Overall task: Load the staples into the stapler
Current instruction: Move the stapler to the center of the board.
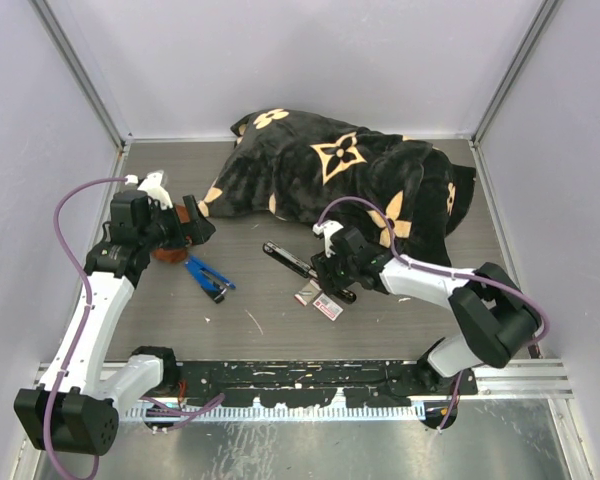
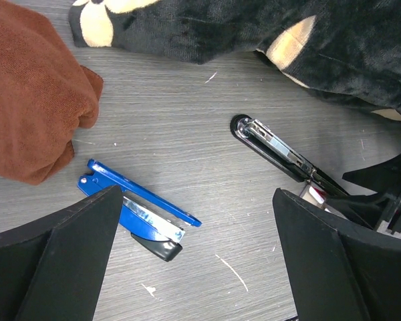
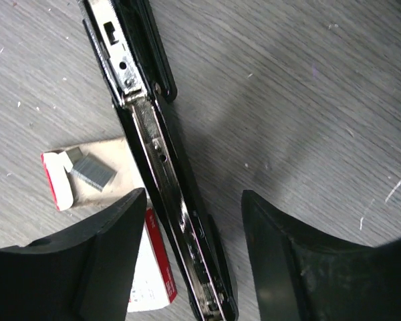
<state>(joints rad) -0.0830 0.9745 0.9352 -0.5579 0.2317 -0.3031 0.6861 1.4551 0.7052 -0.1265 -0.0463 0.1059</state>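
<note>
A black stapler lies opened out flat on the grey table, its metal staple channel facing up; it also shows in the top view and the left wrist view. The staples box, white with a red label, lies just left of it, and its cardboard inner tray holds a grey staple strip. My right gripper is open, with one jaw on each side of the stapler's near half. My left gripper is open and empty above the table, beside a blue stapler.
A black cloth with a tan flower pattern is heaped at the back of the table. A brown cloth lies at the left by my left gripper. The blue stapler lies left of centre. Grey walls close in three sides.
</note>
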